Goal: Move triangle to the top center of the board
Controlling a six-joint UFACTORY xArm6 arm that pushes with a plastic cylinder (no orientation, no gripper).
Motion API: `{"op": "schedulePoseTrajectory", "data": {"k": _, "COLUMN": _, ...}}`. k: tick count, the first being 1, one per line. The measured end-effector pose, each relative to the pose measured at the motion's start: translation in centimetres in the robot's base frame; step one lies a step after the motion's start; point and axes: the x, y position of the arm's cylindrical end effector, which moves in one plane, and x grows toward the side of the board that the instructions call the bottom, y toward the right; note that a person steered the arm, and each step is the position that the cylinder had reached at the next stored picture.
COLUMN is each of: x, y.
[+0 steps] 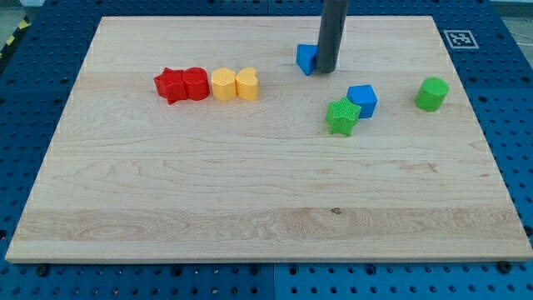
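The blue triangle lies near the view's top, a little right of centre, partly hidden by my rod. My tip rests against the triangle's right side. A blue cube and a green star touch each other lower right of the tip. A green cylinder stands farther right.
A row of touching blocks lies at the upper left: a red star, a red cylinder, a yellow hexagon and a yellow heart. The wooden board sits on a blue perforated table. A marker tag is beyond its top right corner.
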Motion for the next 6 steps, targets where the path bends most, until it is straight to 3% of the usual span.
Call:
{"op": "schedulePoseTrajectory", "data": {"k": 4, "x": -2.4, "y": -7.0}}
{"op": "schedulePoseTrajectory", "data": {"k": 6, "x": -2.1, "y": -0.7}}
